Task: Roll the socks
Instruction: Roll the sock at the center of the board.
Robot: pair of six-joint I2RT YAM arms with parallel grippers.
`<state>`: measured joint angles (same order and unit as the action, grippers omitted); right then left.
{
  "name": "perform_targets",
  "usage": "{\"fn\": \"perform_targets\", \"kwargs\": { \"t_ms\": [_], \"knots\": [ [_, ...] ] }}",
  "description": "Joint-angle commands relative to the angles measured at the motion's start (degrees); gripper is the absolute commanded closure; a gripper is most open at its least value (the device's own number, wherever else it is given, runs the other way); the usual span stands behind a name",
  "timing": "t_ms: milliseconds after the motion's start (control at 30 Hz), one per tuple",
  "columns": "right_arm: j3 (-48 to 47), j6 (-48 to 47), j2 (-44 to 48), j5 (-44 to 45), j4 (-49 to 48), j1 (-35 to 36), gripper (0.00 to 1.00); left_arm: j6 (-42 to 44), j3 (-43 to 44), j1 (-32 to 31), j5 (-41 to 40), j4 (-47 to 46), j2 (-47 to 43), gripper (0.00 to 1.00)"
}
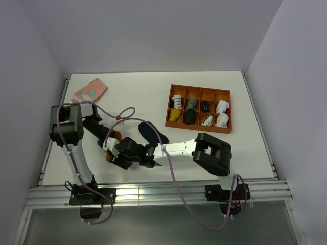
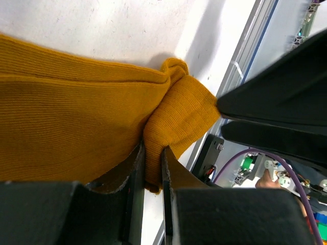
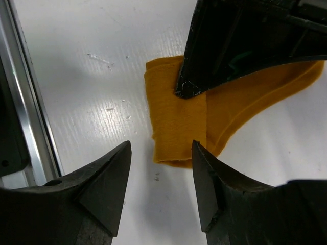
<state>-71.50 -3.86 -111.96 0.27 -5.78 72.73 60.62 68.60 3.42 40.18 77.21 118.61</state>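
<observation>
A mustard-orange sock [image 2: 66, 127] lies on the white table with its end folded over. My left gripper [image 2: 153, 163] is shut on that folded end [image 2: 179, 117], which sits pinched between its two fingers. In the right wrist view the same fold [image 3: 176, 127] lies just ahead of my right gripper [image 3: 161, 147], whose fingers stand open and spread to either side of it with nothing gripped. The left gripper's black finger [image 3: 230, 46] comes down on the sock from above. In the top view both grippers meet near the table's front and cover most of this sock. The dark navy sock [image 1: 153, 133] lies just behind them.
An orange compartment tray [image 1: 199, 87] holding several rolled socks stands at the back right. A pink-and-green folded cloth [image 1: 91, 90] lies at the back left. The metal rail [image 3: 25, 102] of the table's near edge runs close to the grippers.
</observation>
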Motion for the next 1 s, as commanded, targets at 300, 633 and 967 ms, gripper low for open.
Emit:
{"fn": "perform_targets", "kwargs": {
  "t_ms": [300,633,967],
  "knots": [
    [-1.62,-2.82,-4.76,1.84,-5.64,-0.57,0.42,1.87,0.66,-1.4,-1.69,1.19,1.54,1.0],
    [-2.23,-3.79,-6.34,4.3,-7.14,-0.13,0.42,1.43,0.57,-2.01,-1.6,1.19,1.89,1.0],
    [-2.94,-3.97,-7.83,5.09,-7.06,0.57,0.43,1.08,-0.04,-2.89,-1.78,1.28,1.98,1.0]
  ]
}}
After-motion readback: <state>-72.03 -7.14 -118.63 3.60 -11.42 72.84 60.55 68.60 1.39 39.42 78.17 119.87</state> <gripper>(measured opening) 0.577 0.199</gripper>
